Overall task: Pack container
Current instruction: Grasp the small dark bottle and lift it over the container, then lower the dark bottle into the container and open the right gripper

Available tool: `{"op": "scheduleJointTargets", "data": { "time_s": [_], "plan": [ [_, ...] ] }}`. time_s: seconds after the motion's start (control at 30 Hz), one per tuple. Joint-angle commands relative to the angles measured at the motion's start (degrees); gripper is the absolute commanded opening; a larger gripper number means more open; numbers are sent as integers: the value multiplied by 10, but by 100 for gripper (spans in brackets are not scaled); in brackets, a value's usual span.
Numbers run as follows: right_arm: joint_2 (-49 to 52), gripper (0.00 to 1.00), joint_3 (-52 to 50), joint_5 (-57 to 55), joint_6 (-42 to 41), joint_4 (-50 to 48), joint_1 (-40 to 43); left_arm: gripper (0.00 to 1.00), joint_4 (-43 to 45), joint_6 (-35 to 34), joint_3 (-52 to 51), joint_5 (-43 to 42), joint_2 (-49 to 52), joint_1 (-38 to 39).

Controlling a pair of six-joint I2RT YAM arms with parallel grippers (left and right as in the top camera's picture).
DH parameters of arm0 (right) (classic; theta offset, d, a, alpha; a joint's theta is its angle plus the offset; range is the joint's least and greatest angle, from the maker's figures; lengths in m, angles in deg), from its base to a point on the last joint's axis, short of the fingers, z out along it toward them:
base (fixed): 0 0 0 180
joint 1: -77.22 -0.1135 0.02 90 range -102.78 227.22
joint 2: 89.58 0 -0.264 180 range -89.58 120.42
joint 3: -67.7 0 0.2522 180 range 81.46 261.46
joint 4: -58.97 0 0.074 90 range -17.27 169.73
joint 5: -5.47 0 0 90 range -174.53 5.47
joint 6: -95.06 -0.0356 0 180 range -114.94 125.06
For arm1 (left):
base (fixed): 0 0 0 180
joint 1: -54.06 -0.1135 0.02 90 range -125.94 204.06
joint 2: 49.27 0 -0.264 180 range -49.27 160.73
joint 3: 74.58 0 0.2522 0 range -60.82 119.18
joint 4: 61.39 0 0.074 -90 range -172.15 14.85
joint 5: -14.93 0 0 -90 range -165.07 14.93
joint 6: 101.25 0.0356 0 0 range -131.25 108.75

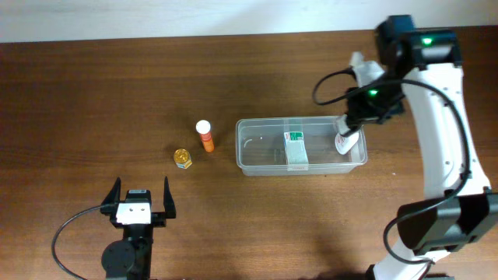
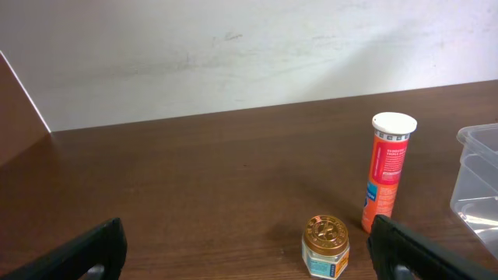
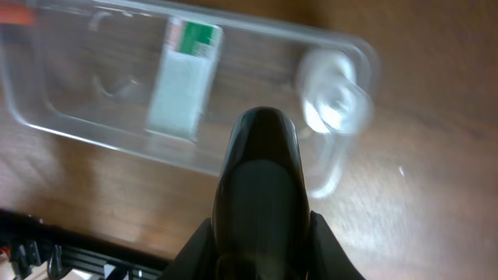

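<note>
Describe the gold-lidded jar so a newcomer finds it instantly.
Start at the clear plastic container mid-table. Left of it stands a tall orange tube with a white cap; the jar sits left of that, slightly nearer the robot. It alone is squat with a gold lid.

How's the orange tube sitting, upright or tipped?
Upright: the orange tube stands on its base, white cap on top, beside the small jar.

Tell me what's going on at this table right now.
The right gripper hovers at one end of the container, over a small white item there; whether it grips it is unclear. A white-and-green box lies inside. An orange tube and a gold-lidded jar stand outside, not yet packed. The left gripper sits open, idle.
</note>
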Motion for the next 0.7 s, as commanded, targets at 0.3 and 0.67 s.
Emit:
{"op": "scheduleJointTargets", "data": {
  "time_s": [0.3, 0.67],
  "plan": [
    [37, 20, -13, -49, -72, -58, -77, 99, -2, 9, -2, -5, -3, -3],
    [108, 19, -15, -49, -80, -48, -79, 99, -2, 9, -2, -5, -3, -3]
  ]
}}
